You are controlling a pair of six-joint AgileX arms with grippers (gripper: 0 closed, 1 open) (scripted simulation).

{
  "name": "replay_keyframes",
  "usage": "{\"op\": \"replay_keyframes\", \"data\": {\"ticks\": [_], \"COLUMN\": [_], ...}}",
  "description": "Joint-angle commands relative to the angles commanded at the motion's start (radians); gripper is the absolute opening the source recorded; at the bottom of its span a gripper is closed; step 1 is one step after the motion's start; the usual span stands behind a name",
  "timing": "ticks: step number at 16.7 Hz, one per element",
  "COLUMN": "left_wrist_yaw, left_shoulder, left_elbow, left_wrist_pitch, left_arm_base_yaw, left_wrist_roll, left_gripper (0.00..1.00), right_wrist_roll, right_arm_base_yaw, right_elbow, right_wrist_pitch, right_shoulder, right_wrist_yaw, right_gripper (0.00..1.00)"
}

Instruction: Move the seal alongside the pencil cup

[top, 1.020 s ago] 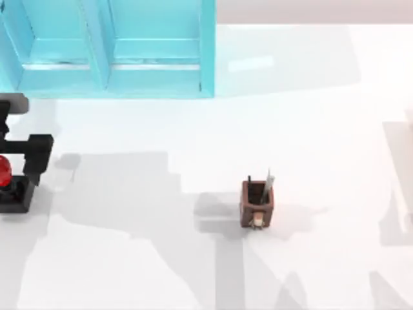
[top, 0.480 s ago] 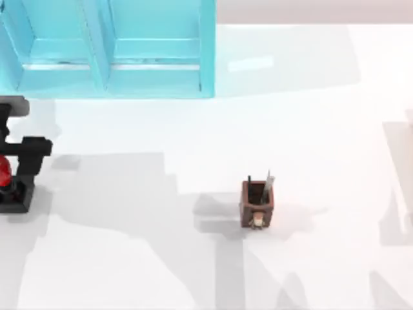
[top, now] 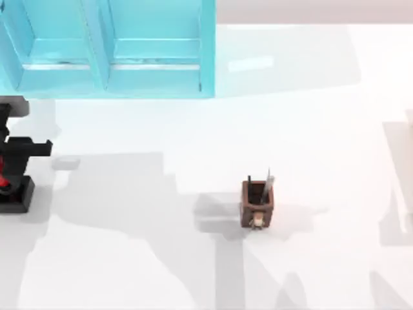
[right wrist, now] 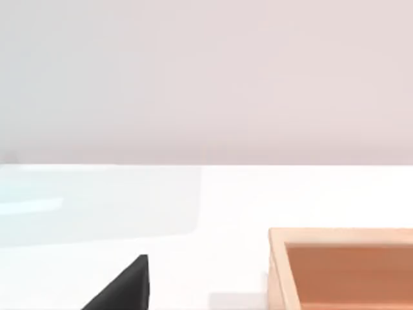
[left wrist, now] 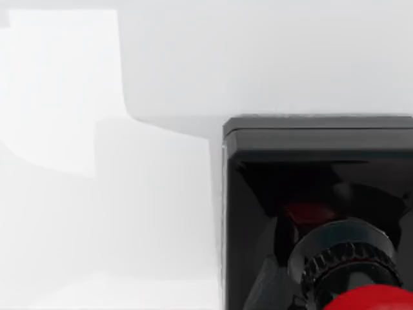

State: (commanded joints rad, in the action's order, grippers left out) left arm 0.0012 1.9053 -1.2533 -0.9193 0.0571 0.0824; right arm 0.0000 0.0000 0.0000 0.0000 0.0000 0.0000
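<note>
Red-knobbed seal point(top: 8, 187) is sitting under left gripper point(top: 13, 169), grip state unclear; pencil cup point(top: 257, 204) is standing well apart, so transport pending.

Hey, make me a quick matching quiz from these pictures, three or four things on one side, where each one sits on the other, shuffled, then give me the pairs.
Things:
1. seal
2. pencil cup
3. turquoise cabinet
4. left hand

Places, by the top view:
A. along the far edge, left half of the table
B. near the middle of the table, a little right of centre
C. on the table at the far left edge, black base with a red knob
D. directly above the red knob at the left edge

Pairs: 1-C, 2-B, 3-A, 4-D
</note>
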Motion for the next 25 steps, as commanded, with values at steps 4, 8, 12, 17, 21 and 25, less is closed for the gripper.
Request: {"op": "replay_keyframes", "data": {"ticks": [4, 8, 12, 17, 21, 25], "left_wrist_yaw": [0.000, 0.000, 0.000, 0.000, 0.000, 0.000], "left_shoulder": [0.000, 0.000, 0.004, 0.014, 0.002, -0.008], "left_elbow": [0.000, 0.000, -0.040, -0.301, -0.506, -0.556], "left_wrist_pitch": [0.000, 0.000, -0.039, -0.304, -0.514, -0.563], "left_arm_base_yaw": [0.000, 0.000, -0.034, -0.211, -0.360, -0.405], "left_wrist_roll": [0.000, 0.000, -0.032, -0.206, -0.356, -0.402], "left_gripper": [0.00, 0.00, 0.00, 0.00, 0.00, 0.00], "right_wrist_roll": [0.000, 0.000, 0.000, 0.000, 0.000, 0.000], "right_arm_base_yaw": [0.000, 0.000, 0.000, 0.000, 0.000, 0.000], "right_elbow": [0.000, 0.000, 0.000, 0.000, 0.000, 0.000], "right_wrist_pitch": [0.000, 0.000, 0.000, 0.000, 0.000, 0.000], "right_shoulder": [0.000, 0.000, 0.000, 0.000, 0.000, 0.000], "right_wrist_yaw": [0.000, 0.000, 0.000, 0.000, 0.000, 0.000], "right_gripper": [1.00, 1.00, 1.00, 1.00, 1.00, 1.00]}}
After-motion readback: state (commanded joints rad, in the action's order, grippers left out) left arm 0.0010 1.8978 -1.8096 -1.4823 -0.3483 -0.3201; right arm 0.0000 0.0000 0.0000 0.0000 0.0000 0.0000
